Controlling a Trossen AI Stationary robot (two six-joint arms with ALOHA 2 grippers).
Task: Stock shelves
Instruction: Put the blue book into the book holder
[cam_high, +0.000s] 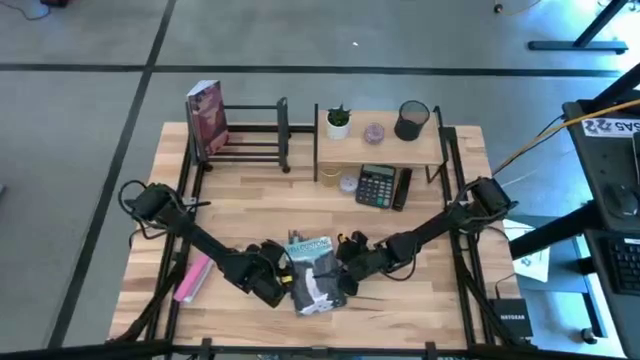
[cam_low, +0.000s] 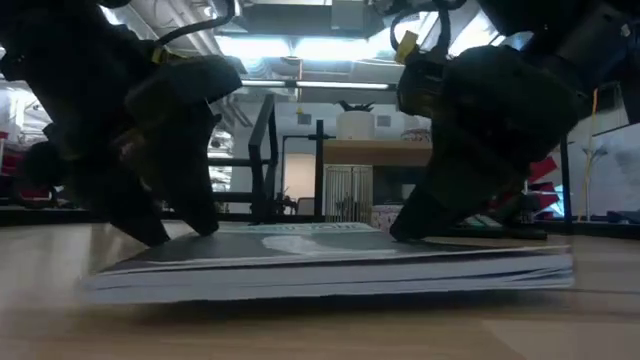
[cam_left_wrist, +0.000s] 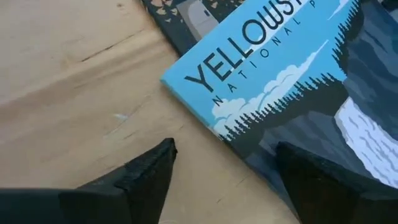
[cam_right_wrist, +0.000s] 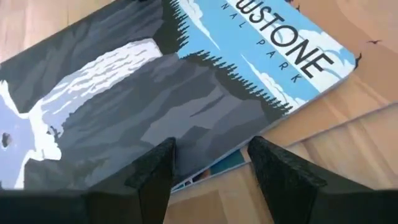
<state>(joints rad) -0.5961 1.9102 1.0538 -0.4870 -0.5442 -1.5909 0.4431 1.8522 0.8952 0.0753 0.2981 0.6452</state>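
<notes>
High view: one book (cam_high: 311, 270), Yellowstone cover, lying flat near the front middle of the counter (cam_high: 260, 205), both arms bent in over it from either side. Left tool (cam_high: 268, 284) at the book's left edge; right tool (cam_high: 350, 268) at its right edge. Left wrist view: fingers (cam_left_wrist: 146, 180) spread wide, one over bare wood, the other over the cover, holding nothing. Right wrist view: fingers (cam_right_wrist: 152, 171) parted and straddling the book's edge, not closed on it. Low view: both tools down at the book's ends, tips at or on the cover; actual contact cannot be told. Judged purpose: a flat book offers no easy hold, so the two tools bracket it to tip or pinch an edge before it goes to a shelf. Book: slim softcover, blue sky band with dark lettering, dark pines, grey cliffs, white waterfall; seems to rest on a second thin book (cam_right_wrist: 217, 163) showing beneath. Shelves at the counter's rear: black rack (cam_high: 250, 135) on the left, one reddish book (cam_high: 207, 118) standing at its left end; wooden shelf (cam_high: 380, 140) on the right, carrying a potted plant (cam_high: 339, 121) and a dark cup (cam_high: 411, 120), with a calculator (cam_high: 377, 185) below. Pink item (cam_high: 192, 278) on the counter, left of the left tool.
</notes>
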